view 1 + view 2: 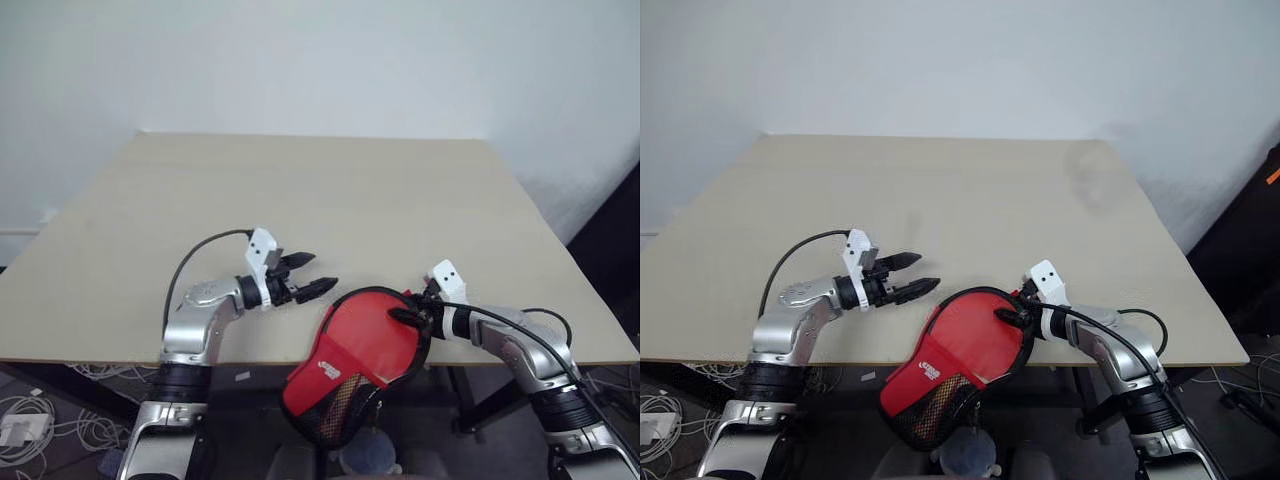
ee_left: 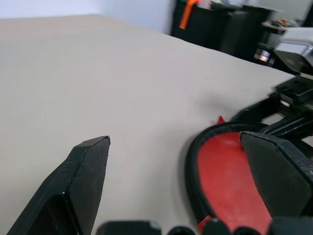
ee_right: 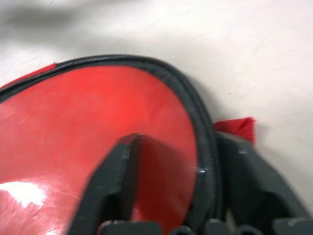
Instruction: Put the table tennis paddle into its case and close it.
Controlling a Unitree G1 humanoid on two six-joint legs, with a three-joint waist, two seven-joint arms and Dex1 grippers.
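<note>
The case [image 1: 360, 350] lies at the table's front edge, its black-trimmed round end on the tabletop. Its narrow end, with the white logo and mesh, hangs over the edge. A glossy red round face [image 3: 98, 112] fills the trim; I cannot tell whether that is the table tennis paddle behind the clear half. A handle shows through the mesh. My right gripper [image 1: 415, 312] is closing on the case's rim at its right side, one finger on the red face and the other outside the trim. Just left of the case and apart from it, my left gripper [image 1: 312, 272] hovers open, holding nothing.
The beige table [image 1: 300, 190] stretches bare behind both arms to a white wall. Cables [image 1: 30, 420] lie on the floor below the table's left front corner. Dark furniture stands off the table's right side.
</note>
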